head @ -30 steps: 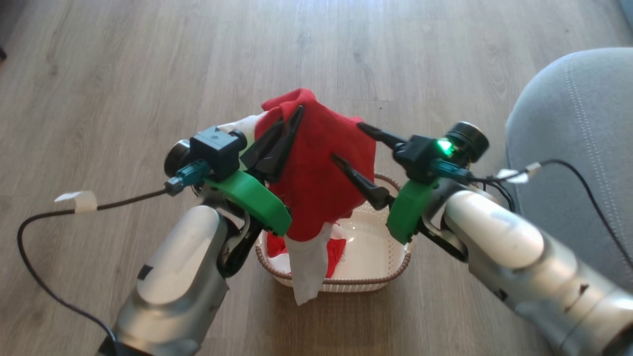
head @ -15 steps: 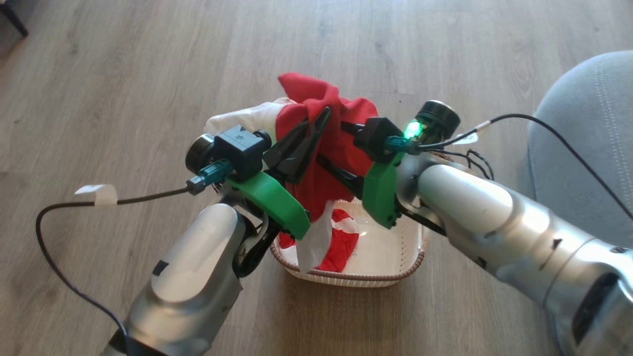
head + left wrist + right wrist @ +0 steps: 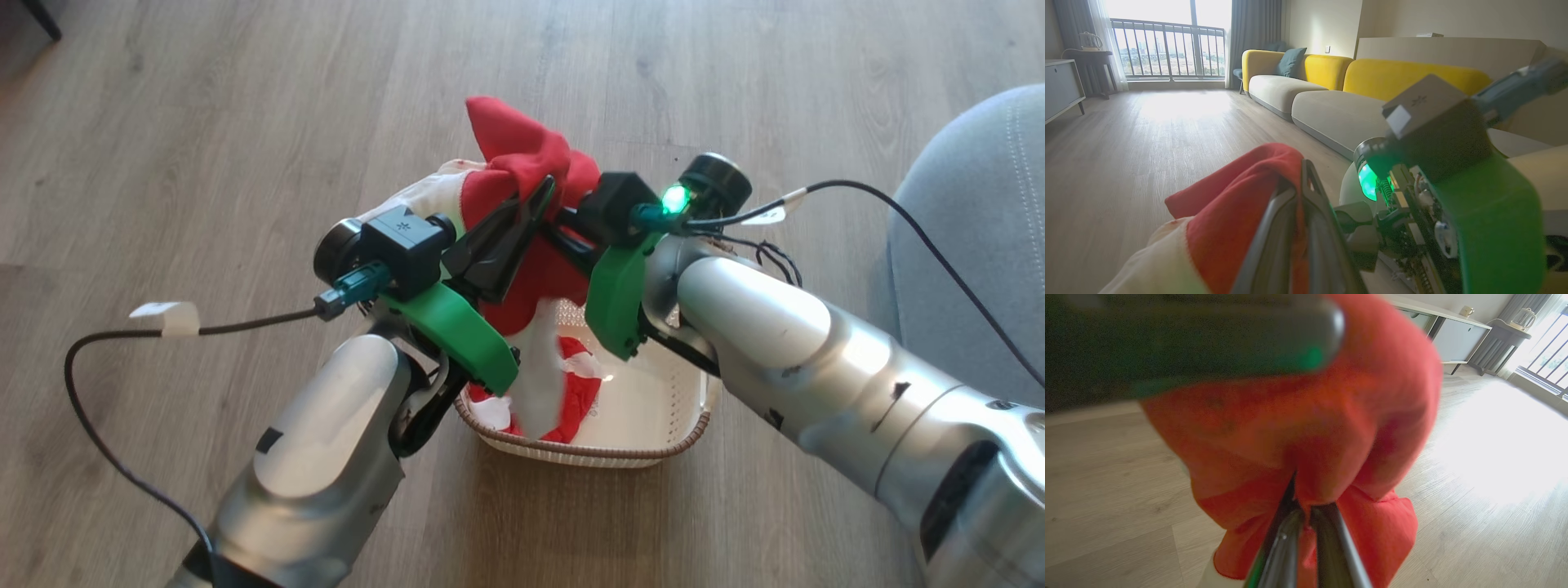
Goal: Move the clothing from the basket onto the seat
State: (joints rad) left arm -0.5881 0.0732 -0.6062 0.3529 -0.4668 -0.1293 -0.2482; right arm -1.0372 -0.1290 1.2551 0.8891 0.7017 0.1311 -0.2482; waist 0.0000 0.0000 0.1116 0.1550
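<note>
While both grippers hold one garment (image 3: 522,155) above the basket (image 3: 653,453), the carry to the seat (image 3: 980,204) has not begun.
The left gripper (image 3: 1300,179) and right gripper (image 3: 1303,500) each have their fingers pressed together on red cloth, and a white part dangles into the basket on the floor (image 3: 245,122). The next move, I judge, is the left gripper letting go and the right one alone swinging rightward, lifting the cloth clear of the rim. A second garment (image 3: 575,392) lies inside, partly covered. The seat is cut off, and the right fingertips are buried in fabric.

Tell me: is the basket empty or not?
Not empty: one red-and-white garment lies in the basket, below the lifted garment.
</note>
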